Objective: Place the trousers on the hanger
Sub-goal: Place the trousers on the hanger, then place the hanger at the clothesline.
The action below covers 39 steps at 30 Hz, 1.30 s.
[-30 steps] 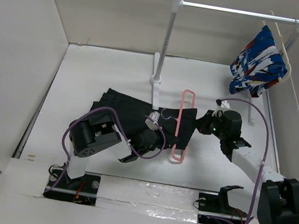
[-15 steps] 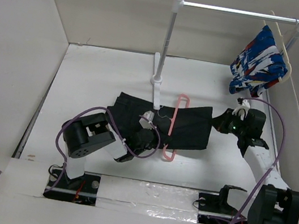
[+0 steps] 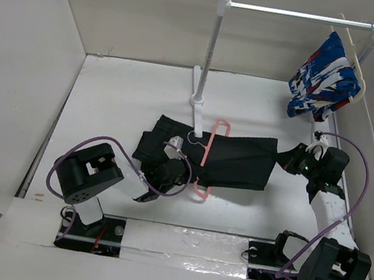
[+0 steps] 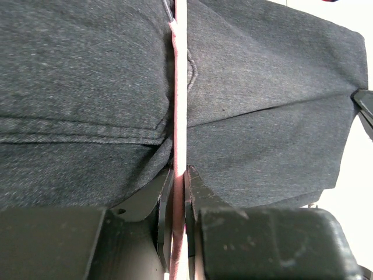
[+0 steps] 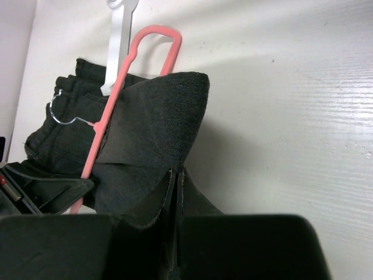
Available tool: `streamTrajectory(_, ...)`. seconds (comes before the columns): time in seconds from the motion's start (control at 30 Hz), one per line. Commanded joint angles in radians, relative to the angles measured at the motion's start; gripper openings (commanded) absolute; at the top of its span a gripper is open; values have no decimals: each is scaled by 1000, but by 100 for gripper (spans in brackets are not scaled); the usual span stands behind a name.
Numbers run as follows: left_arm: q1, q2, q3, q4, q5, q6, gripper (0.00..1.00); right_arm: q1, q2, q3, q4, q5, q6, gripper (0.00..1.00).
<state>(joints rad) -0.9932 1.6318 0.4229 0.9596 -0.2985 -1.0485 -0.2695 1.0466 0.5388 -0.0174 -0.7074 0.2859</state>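
Observation:
The black trousers [image 3: 230, 160] lie stretched left to right in the middle of the white floor. The pink hanger [image 3: 209, 147] crosses them front to back, both its ends sticking out past the cloth, its metal hook [image 3: 191, 139] on the left. My left gripper [image 3: 169, 174] is shut on the hanger's thin pink bar [image 4: 179, 87] at its near end, dark cloth [image 4: 87, 70] on either side. My right gripper [image 3: 291, 162] is shut on the right end of the trousers [image 5: 157, 122], and the cloth runs from the jaws [image 5: 178, 174] towards the hanger's pink loop [image 5: 152, 36].
A white clothes rail [image 3: 301, 16] stands at the back; its left post [image 3: 208, 57] comes down just behind the trousers. A blue, white and red garment [image 3: 322, 80] hangs on a cream hanger at the rail's right end. White walls close in both sides.
My right gripper has pulled the trousers' end to the right, drawing the cloth out flat and long. The left arm swung back to the left, and the hanger tilted and shifted slightly left.

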Motion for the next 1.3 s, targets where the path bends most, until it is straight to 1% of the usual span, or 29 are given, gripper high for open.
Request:
streamTrajectory(0.0, 31, -27, -32, -128, -119, 41, 0, -65, -56, 40, 99, 77, -13, 0)
streamTrajectory(0.17, 31, -30, -24, -160, -139, 62, 0, -102, -79, 27, 111, 65, 6, 0)
streamTrajectory(0.23, 31, 2, -7, -156, -126, 67, 0, -102, -83, 30, 119, 54, 16, 0)
streamTrajectory(0.27, 31, 19, -1, -145, -98, 70, 0, -102, -83, 35, 122, 30, 19, 0)
streamTrajectory(0.3, 31, 49, 8, -118, -87, 68, 0, -90, -79, 35, 149, 19, 42, 0)
streamTrajectory(0.37, -2, 80, 23, -101, -88, 59, 0, -47, -65, 44, 180, 14, 53, 0)
streamTrajectory(0.43, -41, 117, 68, -122, -91, 51, 0, 6, -31, 70, 107, 49, 6, 0)
streamTrajectory(0.5, -50, 129, 83, -142, -113, 36, 0, 16, -28, 44, 125, 74, 7, 0)
streamTrajectory(0.6, -50, 112, 71, -162, -154, 27, 0, 16, -26, 14, 143, 103, 9, 0)
streamTrajectory(0.63, -50, 85, 71, -217, -174, 28, 0, 16, -25, 9, 143, 114, 4, 0)
streamTrajectory(0.67, -50, 67, 71, -246, -216, 28, 0, 16, -22, 3, 143, 144, 2, 0)
streamTrajectory(0.73, -50, 10, 60, -306, -254, 34, 0, 16, -8, -25, 172, 160, 9, 0)
streamTrajectory(0.77, -50, -12, 59, -321, -287, 39, 0, 16, 13, -34, 183, 160, 13, 0)
streamTrajectory(0.87, -61, -73, 65, -375, -330, 59, 0, 16, 42, -75, 246, 155, 36, 0)
streamTrajectory(0.9, -73, -85, 68, -380, -333, 64, 0, 16, 43, -83, 254, 157, 41, 2)
streamTrajectory(0.97, -94, -112, 70, -371, -344, 77, 0, 16, 30, -83, 252, 166, 42, 12)
streamTrajectory(1.0, -117, -118, 71, -360, -347, 82, 0, 16, 9, -79, 243, 171, 41, 24)
streamTrajectory(1.07, -127, -131, 80, -341, -350, 87, 0, 27, -20, -48, 199, 178, 29, 35)
streamTrajectory(1.1, -139, -136, 83, -338, -350, 93, 0, 41, -54, -34, 179, 190, 22, 44)
streamTrajectory(1.17, -150, -156, 94, -332, -364, 104, 0, 82, -91, -4, 107, 207, 1, 54)
streamTrajectory(1.2, -162, -167, 97, -337, -375, 108, 0, 101, -112, 22, 84, 235, -2, 63)
streamTrajectory(1.27, -174, -202, 103, -344, -408, 126, 0, 173, -175, 44, 34, 266, -8, 70)
